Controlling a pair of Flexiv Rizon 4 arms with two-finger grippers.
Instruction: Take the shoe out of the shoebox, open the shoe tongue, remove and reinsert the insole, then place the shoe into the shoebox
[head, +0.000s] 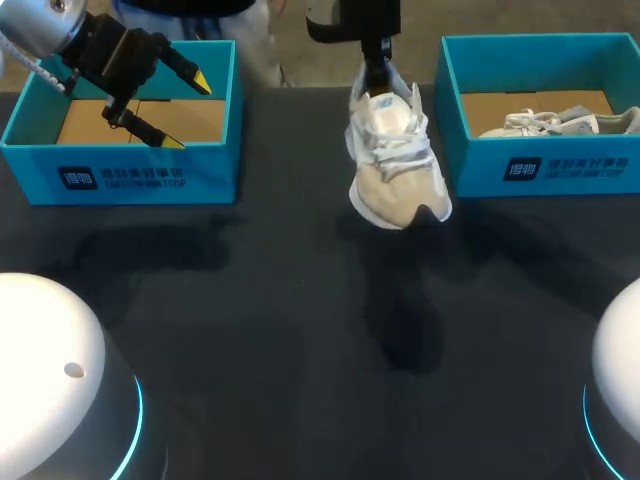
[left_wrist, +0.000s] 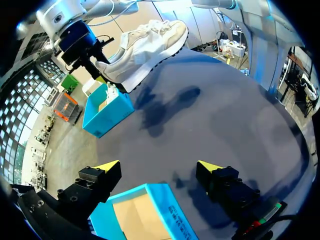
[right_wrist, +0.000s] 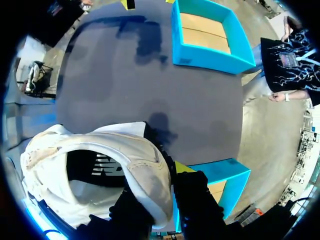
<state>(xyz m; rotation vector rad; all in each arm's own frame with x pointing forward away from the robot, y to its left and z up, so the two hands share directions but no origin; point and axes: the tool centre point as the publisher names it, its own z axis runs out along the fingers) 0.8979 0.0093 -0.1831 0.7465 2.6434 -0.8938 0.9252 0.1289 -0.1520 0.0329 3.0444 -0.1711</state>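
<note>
Right tool (head: 378, 72): clamped on heel of white shoe (head: 395, 150), aloft over tabletop (head: 300, 330). Left tool (head: 188, 112): wide, above shoebox (head: 120, 178). Judged: shoe out; next, left tool opens tongue.

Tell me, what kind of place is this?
Probably a robot practice lab, not a shoe shop. Over a dark table, the right gripper holds a white shoe up, the left gripper hangs open over a blue shoebox, and a second shoebox holds another shoe.
</note>
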